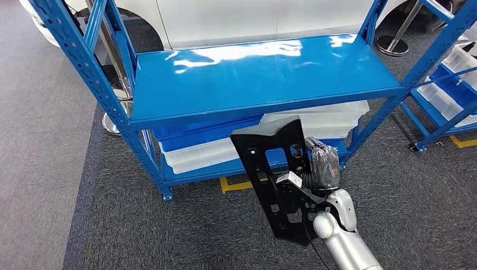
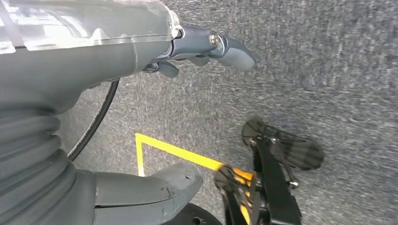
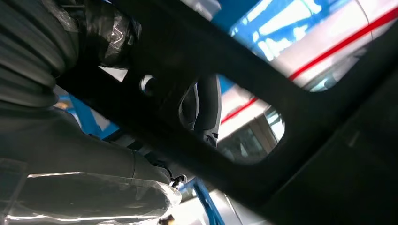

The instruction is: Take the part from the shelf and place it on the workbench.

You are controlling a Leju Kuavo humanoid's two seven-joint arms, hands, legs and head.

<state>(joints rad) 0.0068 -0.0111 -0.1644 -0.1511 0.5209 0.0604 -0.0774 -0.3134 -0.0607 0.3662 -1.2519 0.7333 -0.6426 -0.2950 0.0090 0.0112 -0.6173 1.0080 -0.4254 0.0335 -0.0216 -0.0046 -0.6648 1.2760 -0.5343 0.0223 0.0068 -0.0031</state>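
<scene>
Right hand [image 1: 322, 169] fingers mostly hidden behind black perforated panel part [image 1: 275, 180], gripping it upright, lower centre of frame, before blue shelf rack [image 1: 253, 79]. Left hand [image 2: 141, 61] fingers apart, holding nothing, over grey carpet [image 2: 328, 70]. White bins [image 1: 332, 121] under shelf.

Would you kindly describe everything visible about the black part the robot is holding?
The black part is a flat, elongated panel, matte and dark, looking like moulded plastic or coated metal, though which is unclear. It has several round holes and larger cut-outs, one rounded opening showing in the right wrist view. It stands tilted, wider end up, in front of the blue shelf and above the grey carpet. The right hand grips it from behind.
</scene>
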